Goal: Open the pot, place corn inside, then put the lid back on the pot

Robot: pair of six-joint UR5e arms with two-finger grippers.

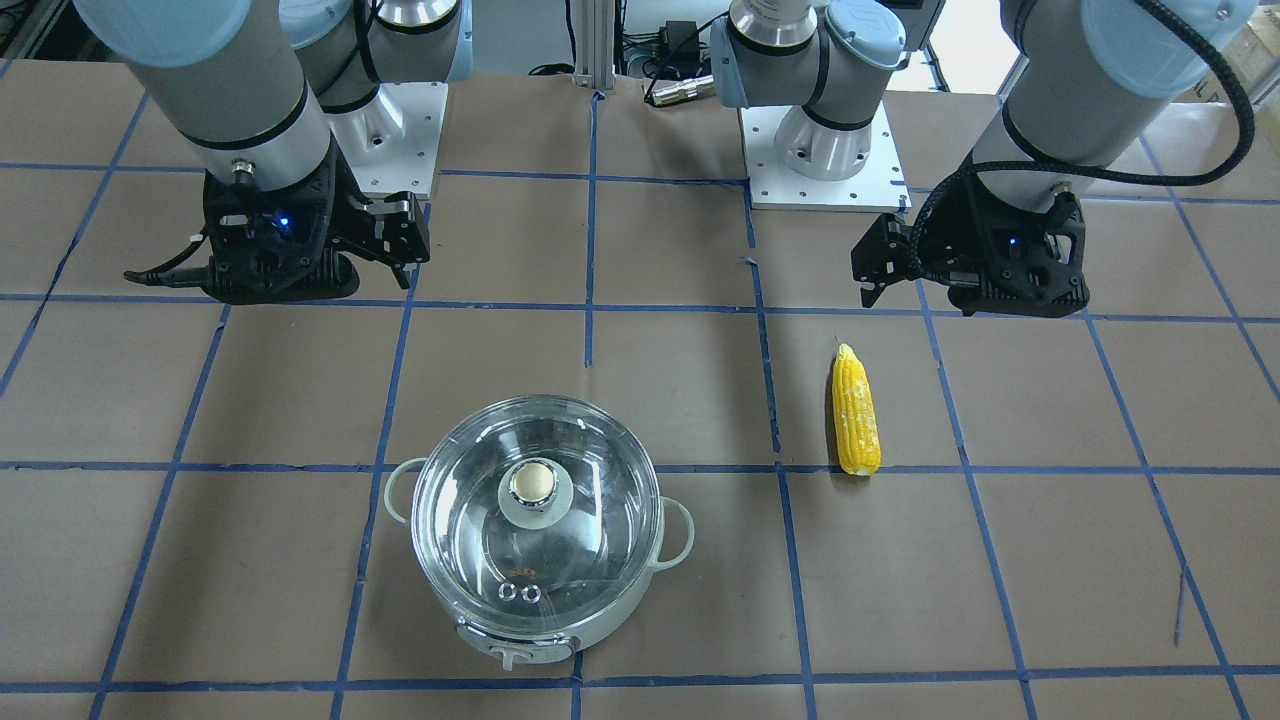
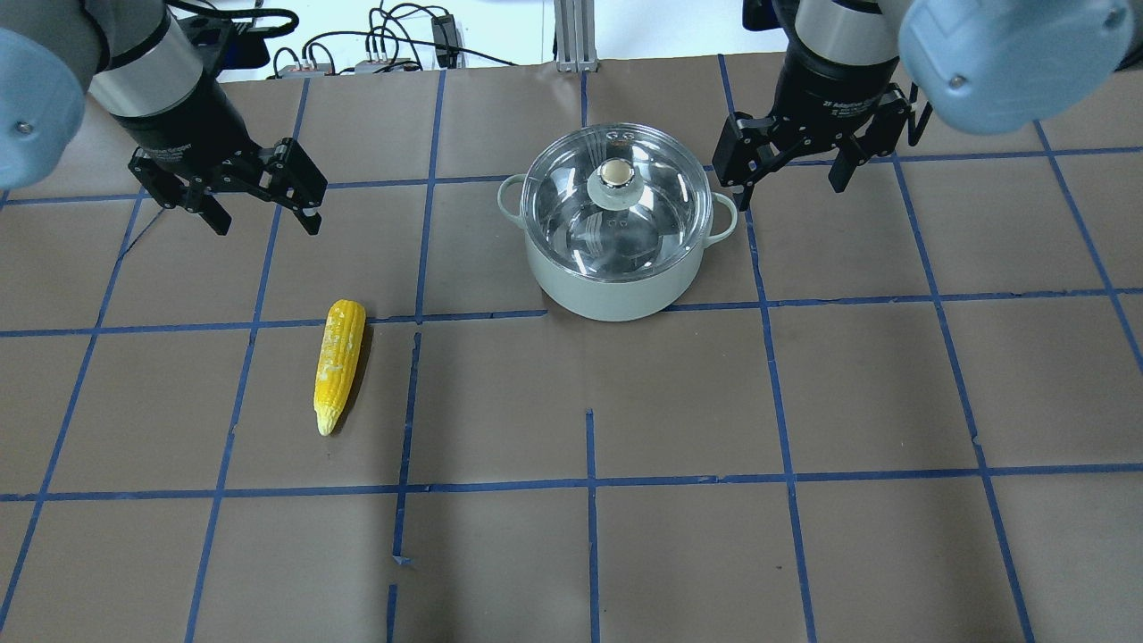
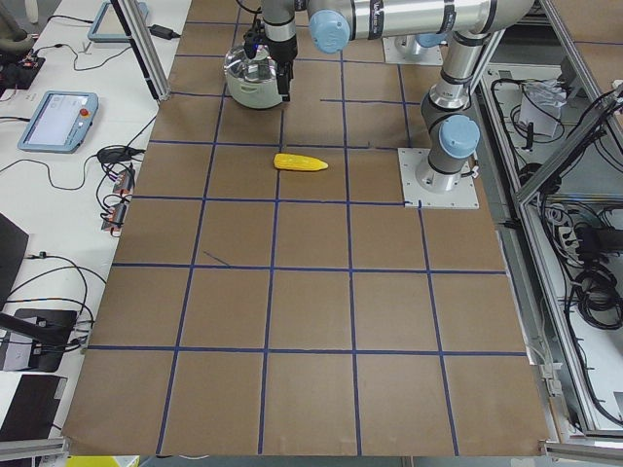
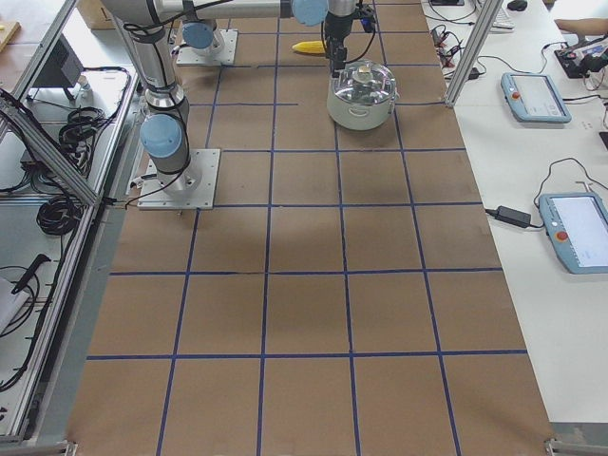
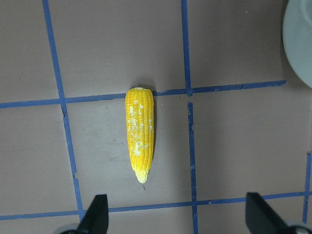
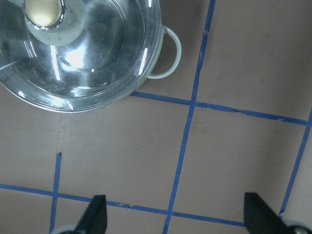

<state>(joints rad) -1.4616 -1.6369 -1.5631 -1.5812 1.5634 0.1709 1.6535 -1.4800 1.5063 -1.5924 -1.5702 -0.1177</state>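
We find the lid (image 2: 616,228) seated on the pot (image 2: 607,290), its knob (image 2: 614,174) lying left of our right gripper (image 2: 793,183), spread and empty, the nearer one, while the left gripper (image 2: 265,219), equally spread, hovers by the corn (image 2: 337,364), tip pointing at us

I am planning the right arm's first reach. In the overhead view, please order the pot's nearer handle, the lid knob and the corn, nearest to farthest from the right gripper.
From the right gripper:
1. Pot handle, just beside it, on the pot's right.
2. Lid knob, at the lid's centre.
3. Corn, far across, on the table's left half.
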